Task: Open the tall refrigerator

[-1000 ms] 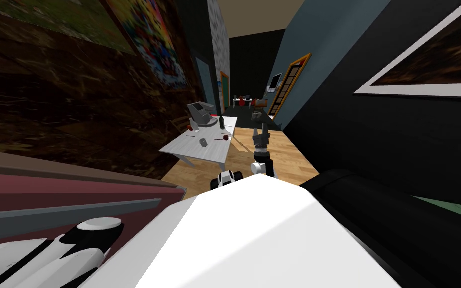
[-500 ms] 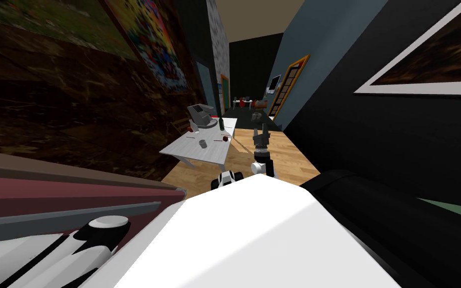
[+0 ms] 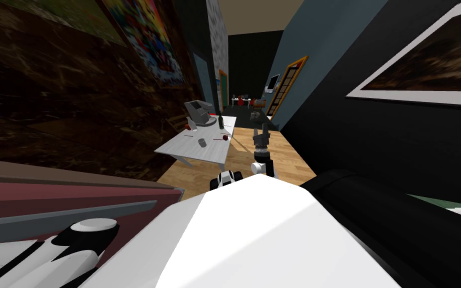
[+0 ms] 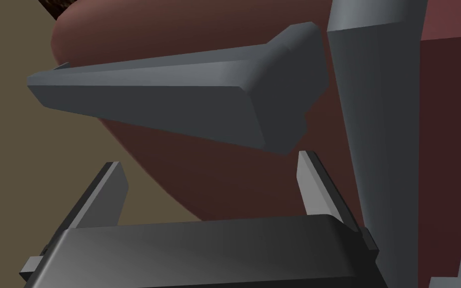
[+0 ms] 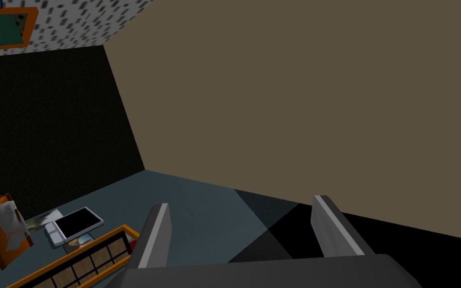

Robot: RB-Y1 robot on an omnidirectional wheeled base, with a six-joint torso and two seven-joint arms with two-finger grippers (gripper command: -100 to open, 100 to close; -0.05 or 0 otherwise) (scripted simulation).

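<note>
Head view: the tall refrigerator (image 3: 49,192) is the dark red body low on my left, with the grey handle (image 3: 74,212) running along its door. Left arm (image 3: 82,245) sits just below the handle. Right gripper (image 3: 260,134) is well away from the handle, held up out front. White table (image 3: 194,150) is far beyond the handle and doesn't matter here. Left wrist view: left gripper (image 4: 209,165) is released, fingers (image 4: 112,192) spread and nothing between them. The handle (image 4: 174,105) lies just ahead of the tips, apart from them, against the dark red door (image 4: 199,190). It runs crosswise, along the line from one blade to the other, so my read is that closing now would pinch along its length and get no grip. Suggest rolling the wrist roughly a quarter turn so the blades straddle the thin section, then advancing until the handle is seated deep before clenching. Take it away from the flared mount end. A second grey bar (image 4: 379,125) stands just beside that end of the handle, so keep the near blade off it. Pull along the door's swing arc, not straight back, or the blades will likely slip. Right wrist view: right gripper (image 5: 242,205) is also released, empty and idle.
</note>
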